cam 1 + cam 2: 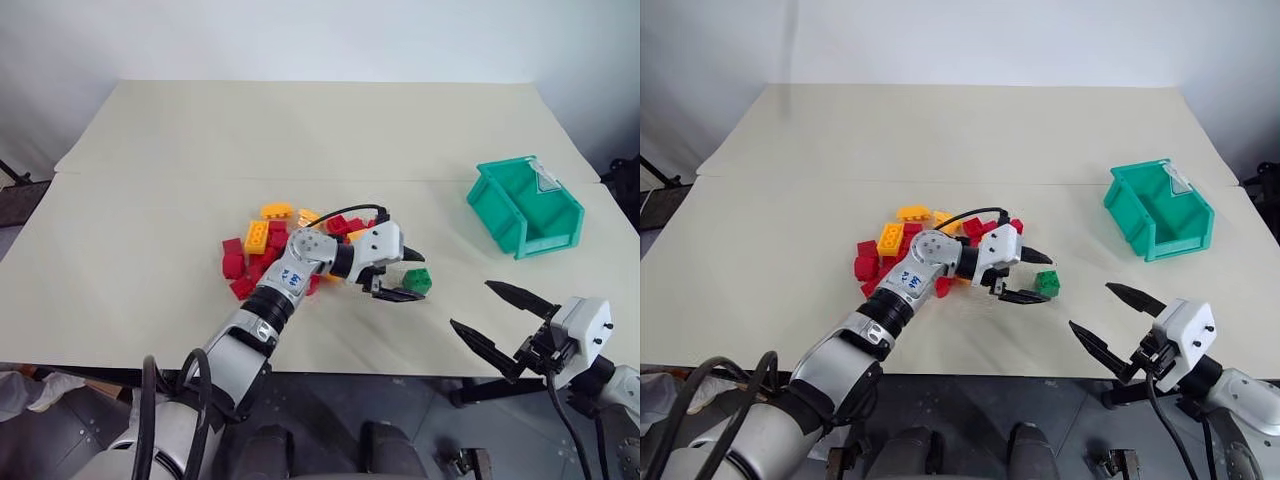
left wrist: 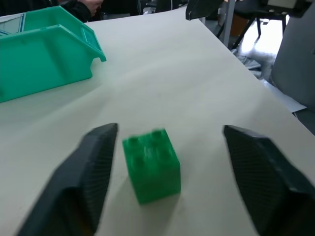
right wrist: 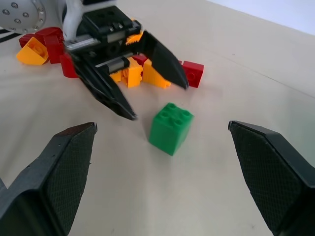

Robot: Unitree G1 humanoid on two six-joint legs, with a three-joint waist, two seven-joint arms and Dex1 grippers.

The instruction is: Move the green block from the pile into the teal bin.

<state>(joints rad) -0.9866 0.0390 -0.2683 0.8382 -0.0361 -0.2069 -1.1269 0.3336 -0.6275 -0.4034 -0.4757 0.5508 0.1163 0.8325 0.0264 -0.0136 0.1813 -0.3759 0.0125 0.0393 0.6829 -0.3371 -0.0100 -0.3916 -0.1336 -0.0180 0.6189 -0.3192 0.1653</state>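
- Green plastic, studs up: the green block (image 3: pixel 170 128) stands upright on the pale table (image 1: pixel 300 130), just clear of the pile (image 1: pixel 270 250) on the side toward the teal bin (image 1: pixel 525 205), so it can be reached without disturbing other bricks.
- The left gripper (image 1: pixel 1030 277) lies nearly level beyond the pile, fingers spread to either side of the green block; in the left wrist view one finger (image 2: pixel 96 167) is almost against the block and the other stands well off, so the block is released, not clenched.
- The right gripper (image 1: pixel 503 320) hovers near the table's front edge, on the bin side of the green block, fingers spread wide and holding nothing; it points toward the block, apparently ready to receive it.
- The teal bin sits well apart from the green block, beyond the right gripper and empty; one of its long side walls faces the block. The block probably rests here as a hand-over point, since the bin lies on the right arm's side.
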